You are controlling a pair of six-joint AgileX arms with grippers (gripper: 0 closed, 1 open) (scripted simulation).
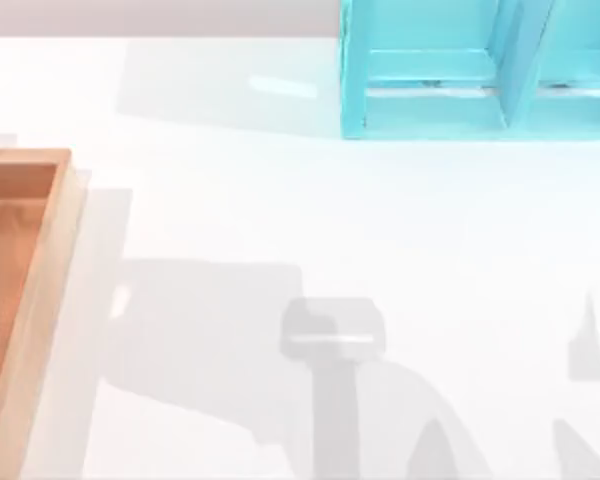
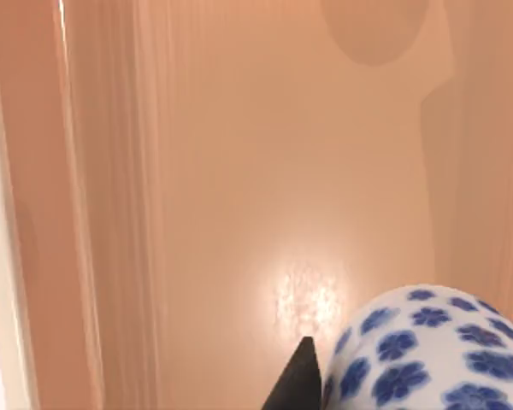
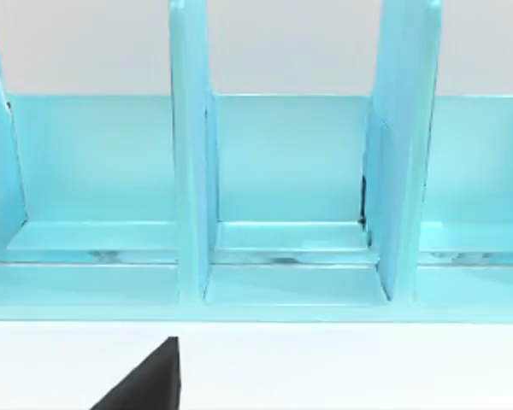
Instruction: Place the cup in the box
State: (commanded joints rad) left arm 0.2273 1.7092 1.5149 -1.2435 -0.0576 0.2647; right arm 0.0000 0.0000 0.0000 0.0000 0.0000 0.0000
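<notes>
Cup: white with blue flowers (image 2: 427, 350), just above the box's wooden floor (image 2: 265, 171), beside a dark fingertip (image 2: 297, 380) of the left gripper.
Left gripper: grasp cannot be told.
Right gripper: faces the turquoise shelf unit (image 3: 282, 188); state cannot be told.
Box: at the table's (image 1: 280, 220) left edge (image 1: 50, 260).

White, blue-flowered cup (image 2: 427, 359); orange-brown box (image 1: 20, 300); turquoise shelf (image 1: 460, 70)

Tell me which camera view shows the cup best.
The left wrist view: the cup, white with blue flowers, sits close beside a dark fingertip of the left pincer, above the box floor. The top view gives the box's rim; the right wrist view faces the turquoise shelf.
</notes>
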